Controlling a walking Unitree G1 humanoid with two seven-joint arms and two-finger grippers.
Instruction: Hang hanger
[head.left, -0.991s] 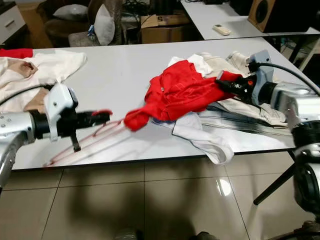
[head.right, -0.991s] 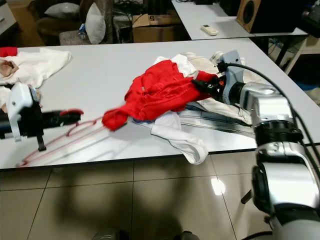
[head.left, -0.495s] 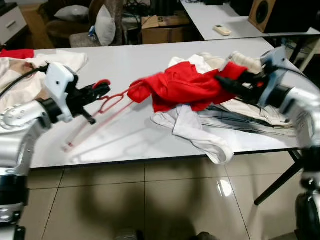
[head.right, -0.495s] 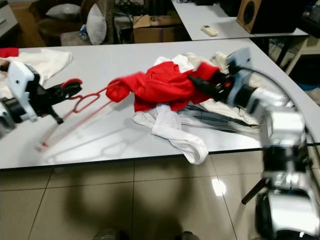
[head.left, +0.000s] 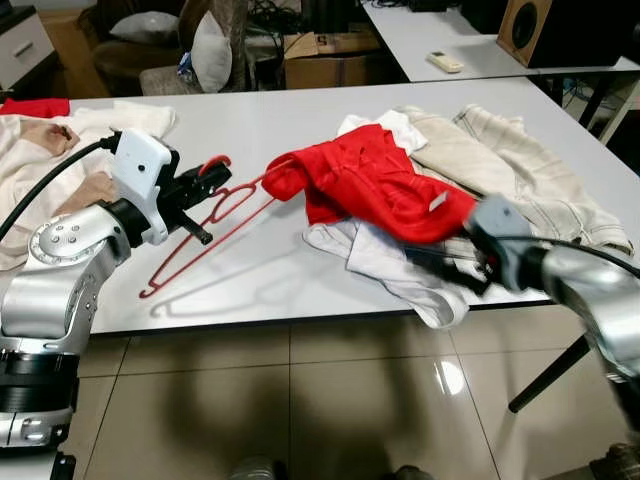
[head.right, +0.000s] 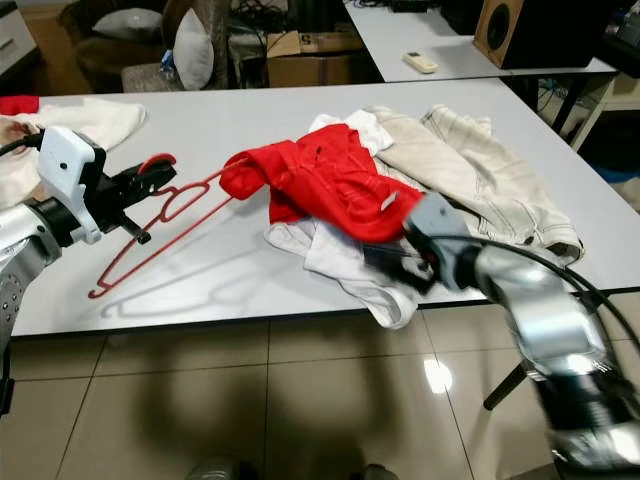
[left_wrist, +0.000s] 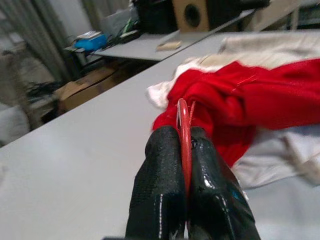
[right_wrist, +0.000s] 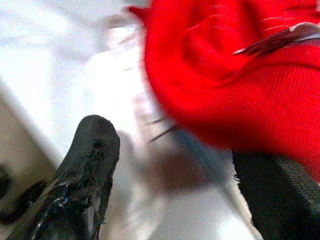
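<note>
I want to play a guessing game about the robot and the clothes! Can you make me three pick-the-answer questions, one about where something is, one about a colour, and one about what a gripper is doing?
1. Where does the far end of the hanger go?
A. Into the red garment
B. Into a box
C. Onto the floor

2. What colour is the hanger?
A. Blue
B. Red
C. Green

3. What is the left gripper doing?
A. Hanging open with nothing in it
B. Squeezing a white cloth
C. Pinching the hanger's hook

Answers:
1. A, the hanger's end runs into the bunched edge of the red garment on the white table.
2. B, its thin frame is red against the table.
3. C, the left wrist view shows the two black fingers pressed together on the red hook.

The right gripper is open beside the red garment, near the table's front edge.
</note>
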